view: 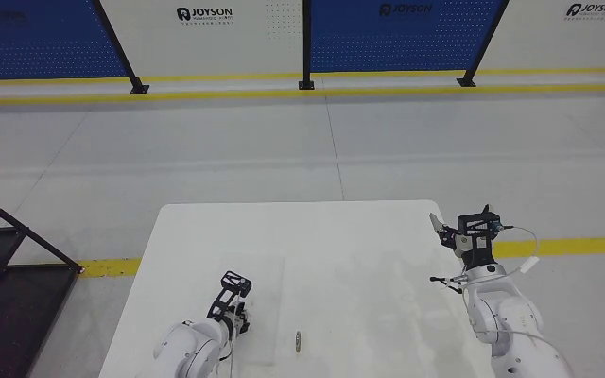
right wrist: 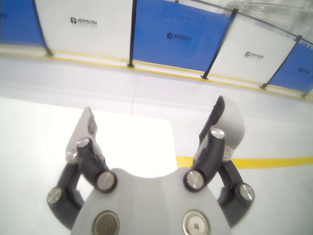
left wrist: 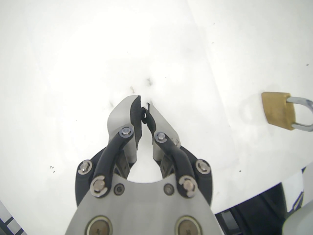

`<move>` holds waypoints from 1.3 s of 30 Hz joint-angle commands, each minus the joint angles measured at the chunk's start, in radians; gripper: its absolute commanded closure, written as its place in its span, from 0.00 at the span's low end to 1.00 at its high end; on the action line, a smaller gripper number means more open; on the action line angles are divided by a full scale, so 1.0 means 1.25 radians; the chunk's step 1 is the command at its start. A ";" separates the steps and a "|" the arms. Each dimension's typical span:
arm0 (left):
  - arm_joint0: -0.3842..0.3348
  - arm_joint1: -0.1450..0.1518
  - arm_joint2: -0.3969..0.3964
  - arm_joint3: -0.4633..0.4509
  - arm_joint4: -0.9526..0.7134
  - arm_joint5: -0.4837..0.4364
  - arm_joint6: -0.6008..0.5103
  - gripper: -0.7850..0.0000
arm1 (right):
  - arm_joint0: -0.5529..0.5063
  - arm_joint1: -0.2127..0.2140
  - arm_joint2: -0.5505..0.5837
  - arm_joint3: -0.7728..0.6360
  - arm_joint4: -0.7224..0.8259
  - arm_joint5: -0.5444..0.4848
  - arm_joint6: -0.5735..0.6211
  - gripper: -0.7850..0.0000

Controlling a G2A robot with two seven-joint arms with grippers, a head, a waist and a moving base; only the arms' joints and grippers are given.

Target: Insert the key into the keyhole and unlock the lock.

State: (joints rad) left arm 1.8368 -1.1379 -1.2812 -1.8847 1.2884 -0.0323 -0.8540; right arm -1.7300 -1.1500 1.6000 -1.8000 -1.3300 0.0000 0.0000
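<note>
The left gripper (left wrist: 143, 107) pinched the key (left wrist: 144, 117) at its very tips; so thin a hold could let it twist or drop at the keyhole. The lock (left wrist: 278, 110) lay loose nearby on the table (left wrist: 73, 50) and might skid. The right gripper (right wrist: 154, 106) gaped wide, well apart.

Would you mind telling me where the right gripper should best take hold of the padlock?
Probably the brass body, pinched from above across its flat sides by the open right gripper; the shackle is thin, rounded, and the end opposite it should stay clear for the key.
</note>
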 commanded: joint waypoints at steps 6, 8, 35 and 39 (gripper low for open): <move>0.007 0.003 -0.019 -0.021 -0.019 -0.006 0.004 1.00 | 0.000 0.000 0.000 0.000 0.000 0.000 0.000 0.00; 0.010 0.004 -0.028 -0.031 -0.027 -0.010 0.013 1.00 | 0.000 0.000 0.000 0.000 0.000 0.000 0.000 0.00; 0.319 0.031 -0.324 -0.038 -0.373 -0.673 0.693 1.00 | -0.035 -0.002 -0.084 -0.035 -0.157 -0.001 0.089 0.00; 0.319 0.031 -0.324 -0.038 -0.373 -0.673 0.693 1.00 | -0.072 -0.008 -0.214 -0.086 -0.272 -0.040 0.132 0.00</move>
State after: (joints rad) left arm 2.2359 -1.0994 -1.6859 -1.9320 0.8220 -0.8727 0.0125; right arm -1.8068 -1.1575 1.3852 -1.8934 -1.6275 -0.0272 0.1493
